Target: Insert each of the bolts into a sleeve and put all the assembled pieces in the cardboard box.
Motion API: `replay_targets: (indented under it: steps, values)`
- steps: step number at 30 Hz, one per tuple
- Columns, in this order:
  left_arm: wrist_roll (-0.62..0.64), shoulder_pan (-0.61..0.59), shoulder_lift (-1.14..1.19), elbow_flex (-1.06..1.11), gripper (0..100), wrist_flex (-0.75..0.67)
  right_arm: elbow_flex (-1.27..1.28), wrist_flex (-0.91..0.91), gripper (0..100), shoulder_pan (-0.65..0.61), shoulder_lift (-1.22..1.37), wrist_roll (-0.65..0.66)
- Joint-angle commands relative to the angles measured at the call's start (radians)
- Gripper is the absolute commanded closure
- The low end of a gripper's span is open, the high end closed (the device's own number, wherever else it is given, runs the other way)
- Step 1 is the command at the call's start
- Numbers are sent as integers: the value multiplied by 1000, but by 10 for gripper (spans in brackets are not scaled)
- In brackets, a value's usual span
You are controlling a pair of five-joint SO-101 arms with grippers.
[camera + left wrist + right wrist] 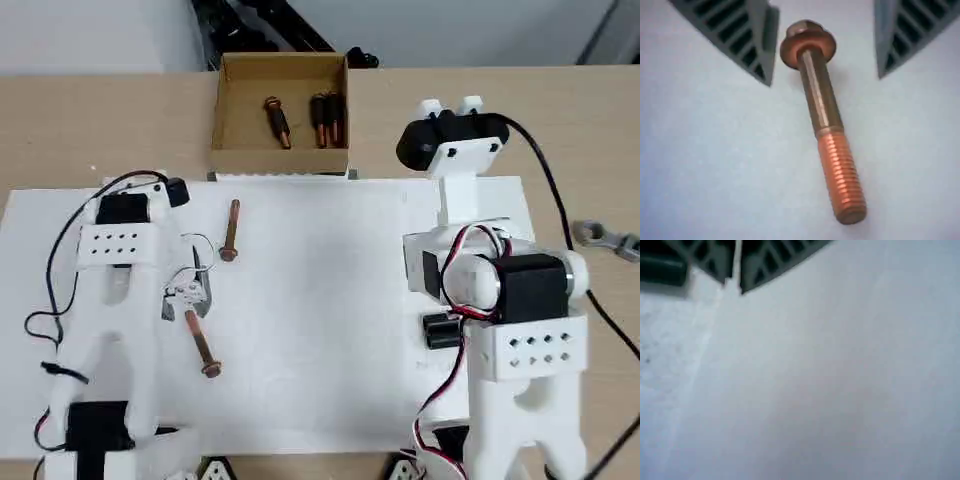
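A wooden table [600, 110] carries a white sheet [320, 300], with 2 robot arms standing at its near edge. The left arm [115, 260] stands over the sheet's left side, and the right arm [500, 290] sits folded at the right. A cardboard box [228, 110] sits open at the far edge of the sheet, left of centre, with several assembled pieces [277, 120] lying inside it.

The left gripper [190, 290] hangs low over the sheet between 2 loose bolts. The far bolt [231, 230] lies just to its far right, and the near bolt [200, 343] runs from the claw toward the near edge.

In the left wrist view the claw is released, its fingers [747, 40] spread wide on either side of the flanged head of a copper-coloured bolt [832, 145] that lies flat. Which of the 2 it is cannot be told. The right gripper [736, 282] is clenched on nothing above the sheet, with only a slit between its fingers.
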Motion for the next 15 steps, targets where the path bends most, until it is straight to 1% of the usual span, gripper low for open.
replay_targets:
  steps: [1,8,12,15]
  values:
    - [9,-6,0,18,869,-8,-3,-16,995,12,-22,5]
    - [9,20,26,42,869,-49,-3,-16,995,12,-22,3]
    - [11,21,160,25,870,-58,-3,-16,995,12,-22,3]
    - [9,15,265,45,874,-124,-3,-16,995,12,-22,3]
